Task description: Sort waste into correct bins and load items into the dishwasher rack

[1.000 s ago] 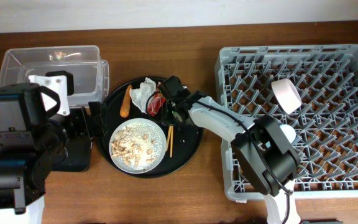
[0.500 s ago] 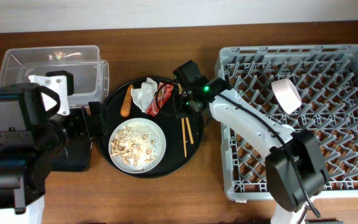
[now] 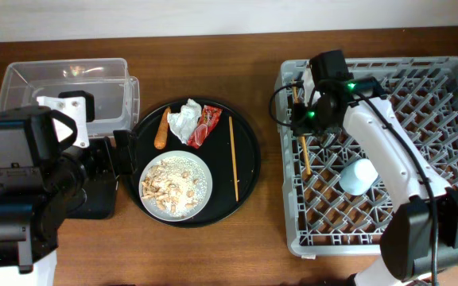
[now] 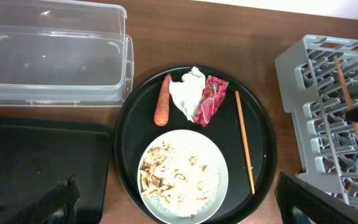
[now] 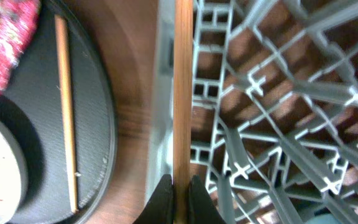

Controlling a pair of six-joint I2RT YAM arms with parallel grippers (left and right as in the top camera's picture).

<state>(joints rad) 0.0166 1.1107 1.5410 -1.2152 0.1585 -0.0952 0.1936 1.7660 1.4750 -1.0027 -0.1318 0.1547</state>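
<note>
On brown wooden surface point(image 3: 269, 206), entries by size.

1. Large square grey plastic crate with upright pegs point(image 3: 444, 111): right side.
2. Big round black tray point(image 3: 249, 171): centre, apart from crate.
3. Clear rectangular plastic box with rounded rim point(image 3: 62, 83): far left corner.
4. Shallow flat black rectangular tray point(image 4: 36, 162): just in front of clear box, beside round tray's left edge.
5. White round plate point(image 3: 207, 191): on near half of round tray, heaped with pale beige crumbly food scraps point(image 3: 169, 187).
6. Small light-blue cup point(image 3: 356, 175): among pegs, left-centre of crate.
7. Crumpled white napkin point(image 3: 183, 121): far part of round tray, between orange carrot-like stick point(image 3: 161, 129) on left and small red shiny wrapper point(image 3: 203, 127) on right, touching wrapper.
8. Loose wooden chopstick point(image 3: 233, 159): flat on round tray, right of plate.
9. Second wooden chopstick point(image 5: 183, 93): over crate's left edge, pinched in right tool point(image 5: 179, 196), jaws closed tight on it.
10. Left tool point(image 4: 178, 193): fingers spread wide, holding nothing, above flat tray and plate.
</note>
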